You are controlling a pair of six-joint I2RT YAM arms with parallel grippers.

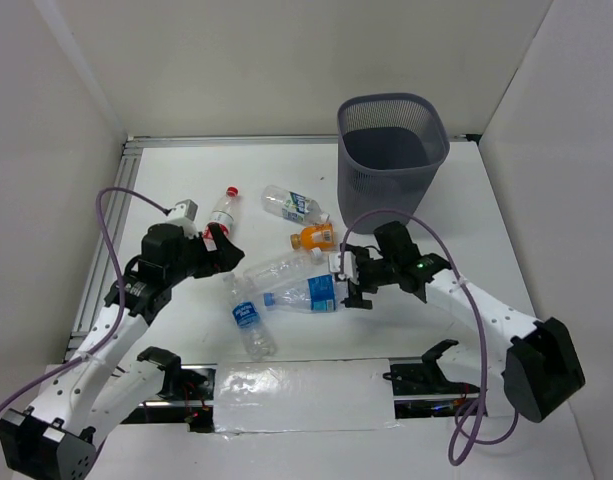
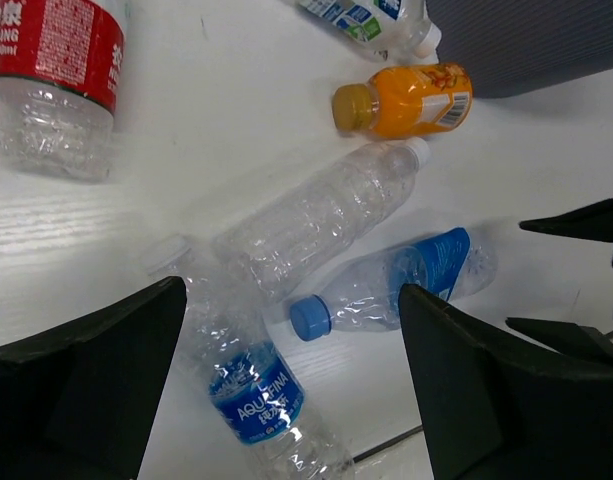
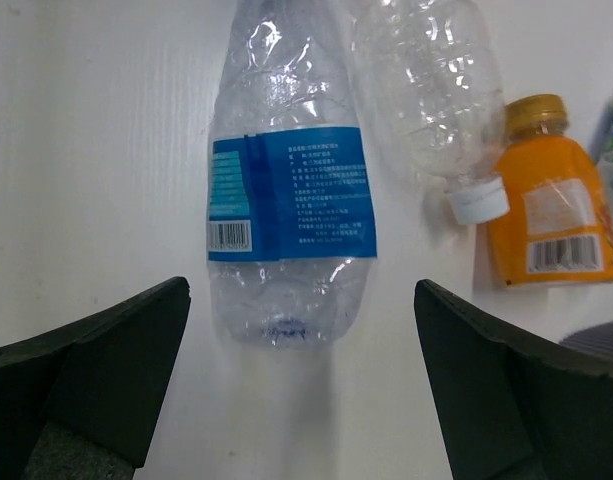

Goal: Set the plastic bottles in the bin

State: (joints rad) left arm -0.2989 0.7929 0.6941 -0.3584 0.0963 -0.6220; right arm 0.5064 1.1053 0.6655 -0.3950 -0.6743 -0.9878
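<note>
Both my claws are released, jaws spread wide, nothing gripped. My left claw [image 1: 226, 255] hangs over the left-middle of the counter [image 1: 171, 175]. My right claw [image 1: 346, 282] is right of centre, pointing left at the bottle pile.

The bin [image 1: 393, 150] stands upright at the far right of the counter. I can't see any bottle inside it. All six bottles lie on their sides on the counter:
- The red-label bottle [image 1: 223, 213] is far left, just beyond my left claw.
- The green-and-blue-label bottle [image 1: 294, 205] is far centre, near the bin's left side.
- The orange bottle [image 1: 314, 237] is just near of that one, close to the bin base.
- The clear unlabelled bottle [image 1: 281, 268] is in the centre, lying slanted, with its white cap close beside the orange bottle.
- The blue-label bottle [image 3: 286, 190] lies just near of the clear one. Its base end lies just ahead of and below my right fingertips [image 3: 96, 370], not yet between them; its blue cap points left.
- The blue-band bottle marked Aquafina [image 2: 251, 395] is nearest of the six and left of centre. Its top end runs up against the clear one.
</note>
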